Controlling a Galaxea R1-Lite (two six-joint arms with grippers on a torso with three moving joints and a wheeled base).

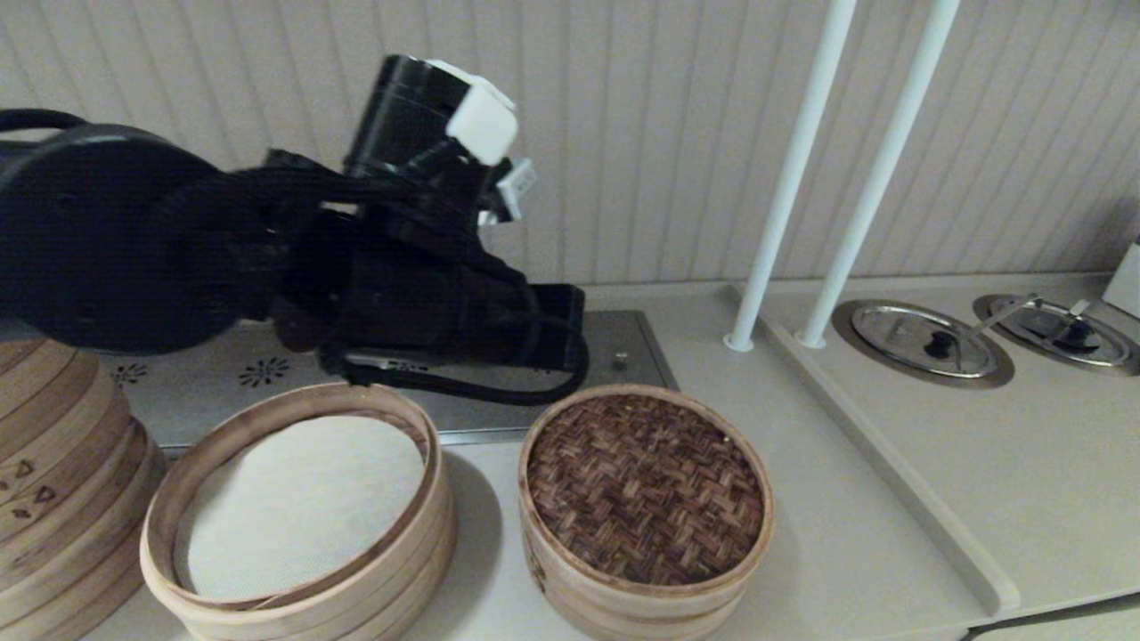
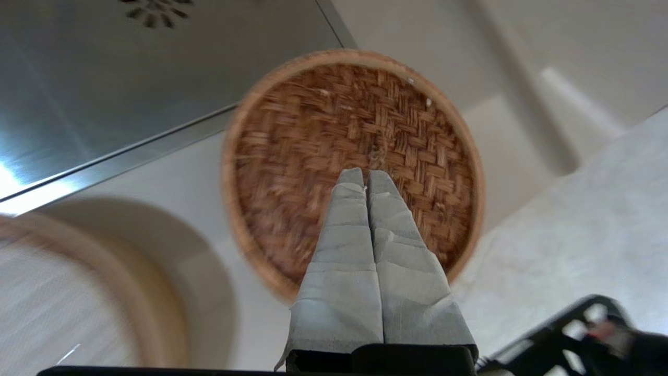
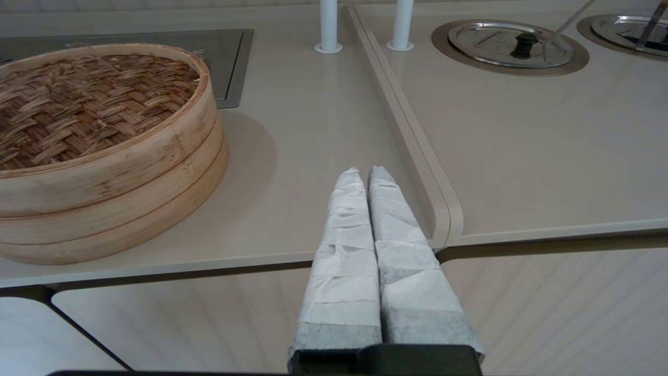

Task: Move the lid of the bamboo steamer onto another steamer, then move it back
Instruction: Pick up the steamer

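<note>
The bamboo steamer lid, with its reddish-brown woven top and pale rim, lies on a low pale-walled basket at the centre right; the basket's floor is hidden under it. My left arm hangs above and behind the lid. In the left wrist view my left gripper is shut with nothing in it, and its tips are over the lid, just short of the small centre loop. My right gripper is shut and empty, low by the counter's front edge, to the right of the lidded basket.
An open several-ring steamer lined with white cloth stands left of the lid. A tall stack with triangle marks is at the far left. Behind are a perforated steel plate and two white poles. Round metal covers sit in the raised counter on the right.
</note>
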